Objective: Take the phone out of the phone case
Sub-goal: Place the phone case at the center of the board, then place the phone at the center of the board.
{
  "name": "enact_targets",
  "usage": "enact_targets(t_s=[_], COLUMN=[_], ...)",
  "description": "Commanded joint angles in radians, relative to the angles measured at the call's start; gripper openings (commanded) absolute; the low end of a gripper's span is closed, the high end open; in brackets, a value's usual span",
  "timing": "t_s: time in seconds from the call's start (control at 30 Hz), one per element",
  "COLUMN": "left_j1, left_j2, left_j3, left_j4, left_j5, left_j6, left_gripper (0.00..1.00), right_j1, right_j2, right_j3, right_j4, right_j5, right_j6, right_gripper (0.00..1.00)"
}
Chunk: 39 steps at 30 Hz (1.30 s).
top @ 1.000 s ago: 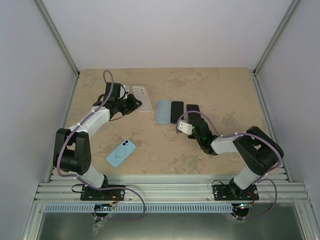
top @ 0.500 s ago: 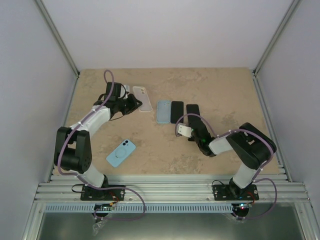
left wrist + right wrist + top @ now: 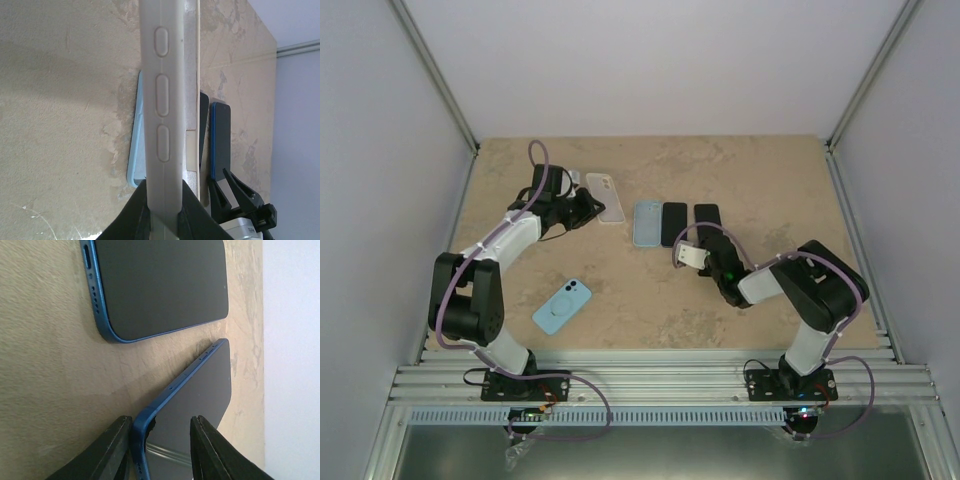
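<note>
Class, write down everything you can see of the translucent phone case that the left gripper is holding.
The translucent phone case looks frosted, milky and rubbery. The left wrist view shows its long side edge, with three raised oval button covers in a row. From above, a camera cut-out shows at its far end. It sits over the far left part of the table, its long side edge pinched in the shut left gripper. It is lifted off the table.

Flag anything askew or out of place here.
The blue phone between the right tool's fingers sits tilted, its near corner seemingly raised off the table, while the neighbouring phone lies flat. The left tool pinches the clear case; nothing odd there.
</note>
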Motion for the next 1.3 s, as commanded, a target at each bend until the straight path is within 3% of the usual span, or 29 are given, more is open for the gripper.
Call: enact_targets(t_s=[0.0, 0.13, 0.23, 0.33, 0.83, 1.0, 1.27], left_j1=[0.007, 0.008, 0.010, 0.013, 0.014, 0.014, 0.014], left_j2=[-0.002, 0.001, 0.001, 0.003, -0.004, 0.012, 0.032], left_j3=[0.018, 0.018, 0.016, 0.013, 0.010, 0.022, 0.031], left_j4=[0.012, 0.018, 0.018, 0.019, 0.021, 0.008, -0.061], left_j5=[0.012, 0.016, 0.020, 0.024, 0.030, 0.052, 0.050], left_j6=[0.004, 0.000, 0.001, 0.001, 0.020, 0.125, 0.364], left_gripper=[0.00, 0.00, 0.00, 0.00, 0.00, 0.00, 0.00], right_j1=[-0.024, -0.031, -0.033, -0.039, -0.108, -0.115, -0.150], right_j2=[0.024, 0.020, -0.005, -0.023, -0.081, -0.178, -0.326], right_j3=[0.034, 0.054, 0.066, 0.098, 0.257, 0.306, 0.379], right_j4=[-0.017, -0.065, -0.140, -0.246, -0.654, -0.831, -0.950], right_j5=[-0.062, -0.092, -0.139, -0.193, -0.423, -0.576, -0.713], right_j6=[-0.045, -0.069, -0.070, -0.063, -0.073, -0.008, 0.147], right_gripper=[0.33, 0.39, 0.53, 0.60, 0.80, 0.90, 0.96])
